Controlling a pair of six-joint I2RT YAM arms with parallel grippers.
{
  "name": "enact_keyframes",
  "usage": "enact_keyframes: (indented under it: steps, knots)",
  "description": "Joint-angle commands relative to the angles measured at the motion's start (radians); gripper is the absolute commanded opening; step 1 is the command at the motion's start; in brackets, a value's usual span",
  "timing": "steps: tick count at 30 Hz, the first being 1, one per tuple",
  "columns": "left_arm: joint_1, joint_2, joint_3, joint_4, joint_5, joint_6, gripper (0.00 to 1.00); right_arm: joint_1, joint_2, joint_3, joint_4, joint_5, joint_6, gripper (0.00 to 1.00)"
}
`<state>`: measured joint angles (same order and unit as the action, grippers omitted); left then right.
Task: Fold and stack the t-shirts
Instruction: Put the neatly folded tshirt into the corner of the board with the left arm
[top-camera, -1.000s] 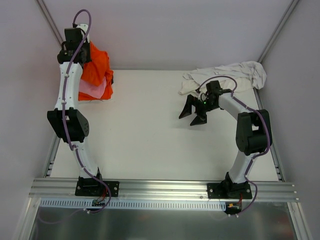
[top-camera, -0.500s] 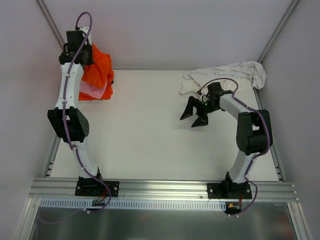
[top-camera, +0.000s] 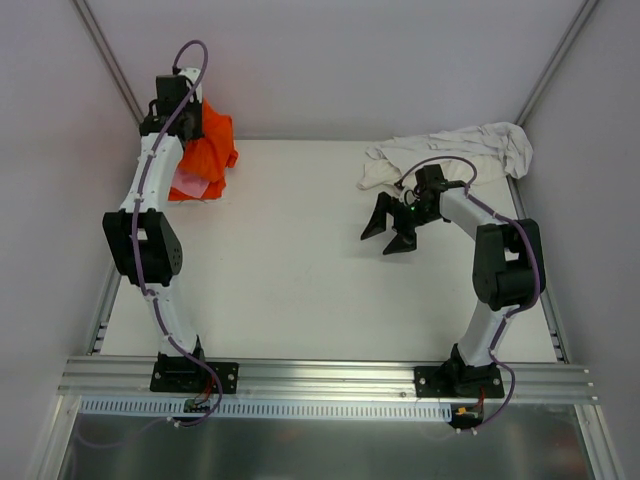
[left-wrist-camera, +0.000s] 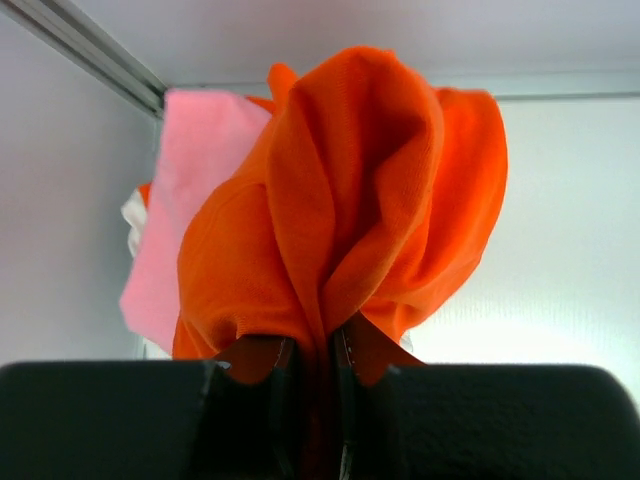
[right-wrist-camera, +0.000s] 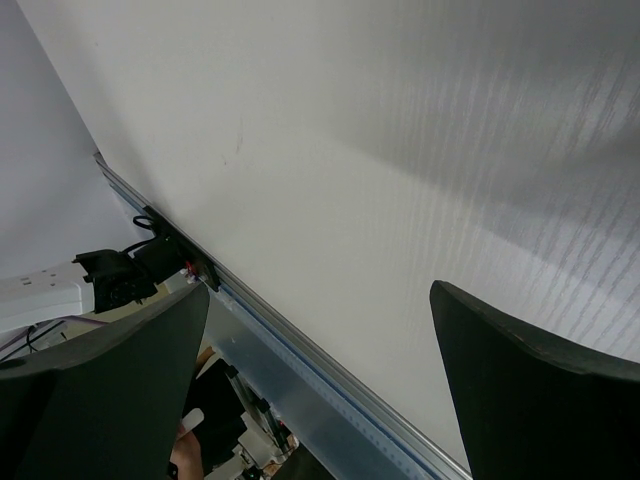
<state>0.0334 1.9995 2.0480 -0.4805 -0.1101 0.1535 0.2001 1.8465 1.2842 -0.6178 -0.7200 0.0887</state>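
A white table (top-camera: 290, 280) is enclosed by pale walls (top-camera: 350, 60). One slanted metal strut (top-camera: 105, 50) is seen at the far left and another (top-camera: 555, 60) at the far right. Along the near edge an aluminium rail (top-camera: 330, 375) is laid, bordered by a slotted white strip (top-camera: 330, 407) and a reflective metal sheet (top-camera: 320, 445). Below that rail, in the right wrist view, small clutter (right-wrist-camera: 215, 420), perhaps wiring, is glimpsed.

white table (top-camera: 300, 290), pale grey walls (top-camera: 350, 60), aluminium rail (top-camera: 330, 373) along near edge
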Motion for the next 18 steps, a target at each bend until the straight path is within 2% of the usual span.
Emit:
enact_keyframes:
  steps: [1,8,18]
  knots:
    - [0.002,-0.074,-0.141,0.169,-0.007,0.027,0.0,-0.005,-0.009,0.038,-0.026,-0.021,-0.006,1.0]
    - [0.033,-0.091,-0.258,0.282,0.052,0.006,0.0,-0.005,-0.009,0.046,-0.071,-0.002,-0.029,0.99]
    - [0.092,-0.068,-0.227,0.33,0.098,0.004,0.0,-0.005,0.011,0.056,-0.099,0.007,-0.041,0.99]
